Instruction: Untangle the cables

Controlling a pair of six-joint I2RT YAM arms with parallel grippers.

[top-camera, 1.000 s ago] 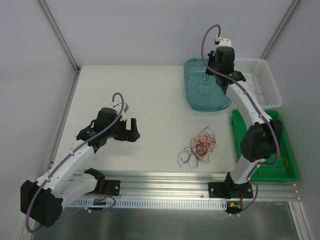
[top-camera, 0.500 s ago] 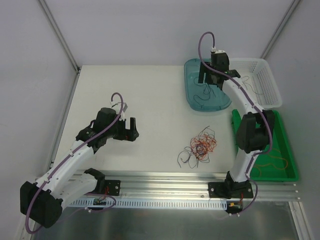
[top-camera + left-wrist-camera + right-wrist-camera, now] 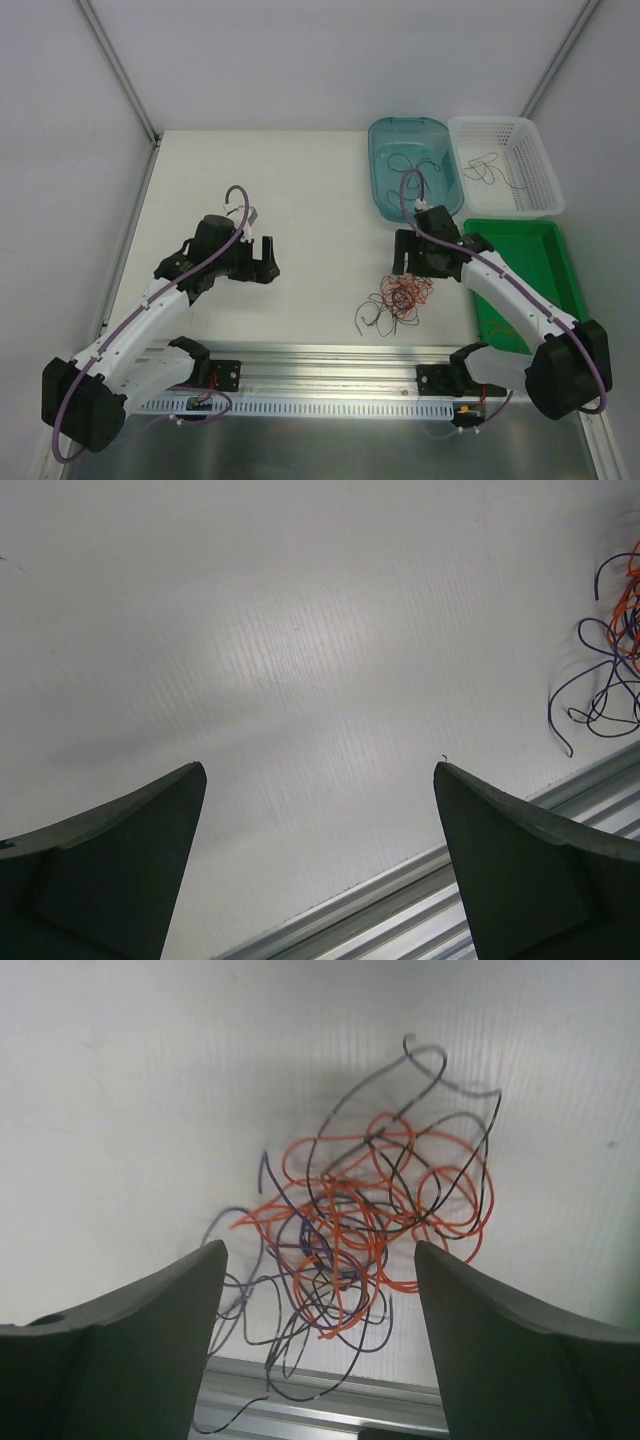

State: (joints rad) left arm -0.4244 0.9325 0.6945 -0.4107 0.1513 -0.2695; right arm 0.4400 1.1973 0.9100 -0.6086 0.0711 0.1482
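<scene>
On the white table (image 3: 300, 190), at about 5 o'clock from its middle in the top view: the cables (image 3: 402, 295), all in one loose knot of hair-thin curly strands. Mostly orange and red in the core, with black and purple-blue loops running out toward 7 o'clock, near the aluminium rail (image 3: 330, 355) at the near edge. Just at 12 o'clock of this knot: the right gripper (image 3: 319, 1247), fingers spread wide. Holds nothing and touches no strand, as far as visible; looks down on the tangle through the gap in the wrist view. At 9 o'clock of the knot, well apart from it: the left gripper (image 3: 318, 770), also spread wide. Holds nothing, hangs over bare table, with only a few purple-blue and orange loops at 3 o'clock in its own view. At 12 o'clock of the knot, at the far side of the table: a teal tray (image 3: 380, 190) with separate dark strands (image 3: 420, 168) inside. Just beside it at 3 o'clock: a white basket (image 3: 545, 205), with a few thin strands (image 3: 484, 164) inside. At 6 o'clock of the basket: a green tray (image 3: 560, 260), partly covered by the right arm (image 3: 510, 300); content not possible to tell.
</scene>
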